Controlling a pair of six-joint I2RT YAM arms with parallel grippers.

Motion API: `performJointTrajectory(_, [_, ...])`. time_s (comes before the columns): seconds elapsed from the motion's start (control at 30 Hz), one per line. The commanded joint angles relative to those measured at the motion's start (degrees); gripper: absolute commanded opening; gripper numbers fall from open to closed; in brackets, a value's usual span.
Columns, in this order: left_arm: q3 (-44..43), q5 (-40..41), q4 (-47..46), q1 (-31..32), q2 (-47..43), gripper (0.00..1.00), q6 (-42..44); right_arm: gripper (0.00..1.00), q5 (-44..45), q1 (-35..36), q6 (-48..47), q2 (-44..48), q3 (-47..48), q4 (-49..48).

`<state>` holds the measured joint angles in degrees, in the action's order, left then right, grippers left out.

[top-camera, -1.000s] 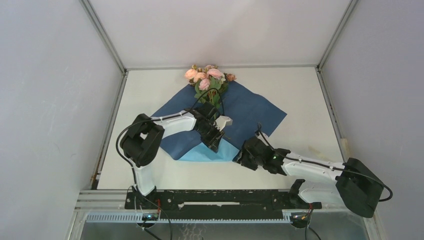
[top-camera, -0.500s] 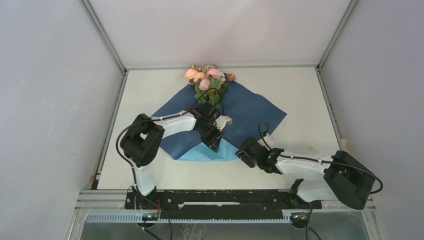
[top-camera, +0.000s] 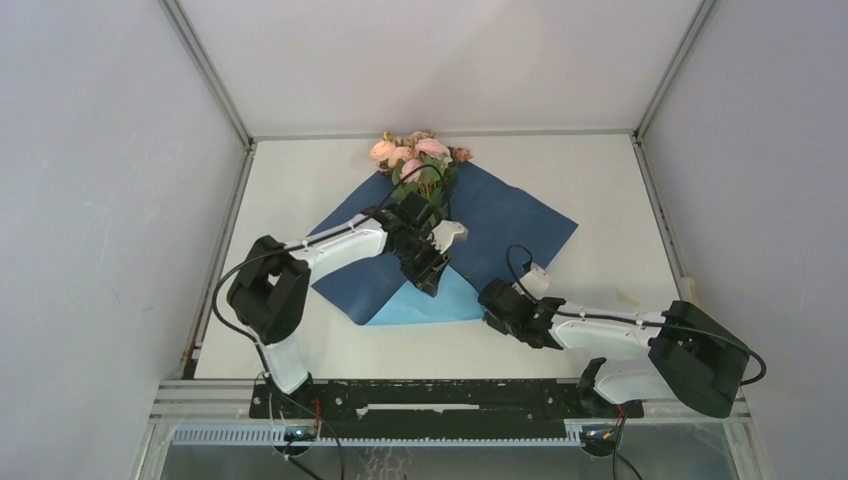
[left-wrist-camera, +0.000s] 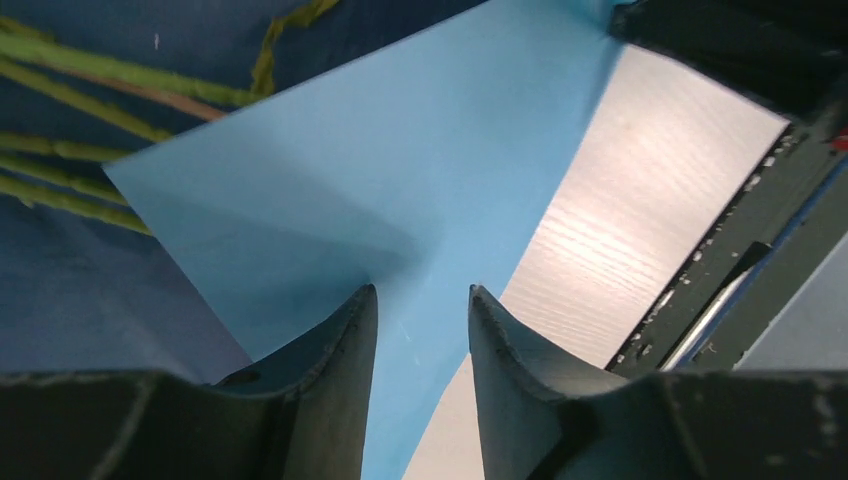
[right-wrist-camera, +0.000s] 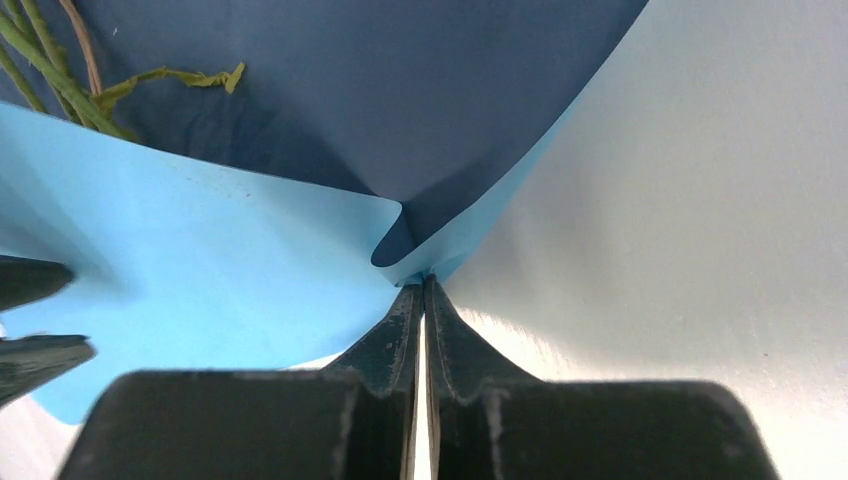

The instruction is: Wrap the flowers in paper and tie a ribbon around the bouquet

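Observation:
The flowers [top-camera: 415,155], pink roses, lie at the back of the table, their green stems [left-wrist-camera: 100,70] running down onto the paper [top-camera: 500,215]. The paper lies navy side up, with its near corner folded over as a light-blue flap [top-camera: 430,302]. My left gripper [top-camera: 432,280] hovers over that flap, open; the flap's edge [left-wrist-camera: 420,200] shows in the gap between its fingers. My right gripper [right-wrist-camera: 423,280] is shut on the paper's folded edge at the flap's right end [top-camera: 492,298]. The ribbon is out of view, and no wrapped bouquet shows.
The white table [top-camera: 610,190] is boxed in by grey walls with metal corner posts. A black rail [top-camera: 430,398] carrying the arm bases runs along the near edge. Bare tabletop lies to the right of the paper [right-wrist-camera: 700,200].
My right gripper has slid in to the flap's right end and shut on the paper's fold. My left gripper's jaws have widened a little, and its arm has risen a little.

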<state>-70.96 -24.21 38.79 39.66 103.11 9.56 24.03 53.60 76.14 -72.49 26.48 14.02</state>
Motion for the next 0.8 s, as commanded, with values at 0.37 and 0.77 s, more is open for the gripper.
performJointTrajectory(0.37, [-8.28, -4.1, -2.64, 1.1, 7.59, 0.46, -3.1, 0.07, 7.65, 3.79, -7.76, 6.12, 4.44, 8.39])
performJointTrajectory(0.77, [-5.83, -5.04, -4.28, 0.48, 11.14, 0.46, -4.45, 0.63, 3.37, 4.42, -1.77, 1.61, 3.9, 4.86])
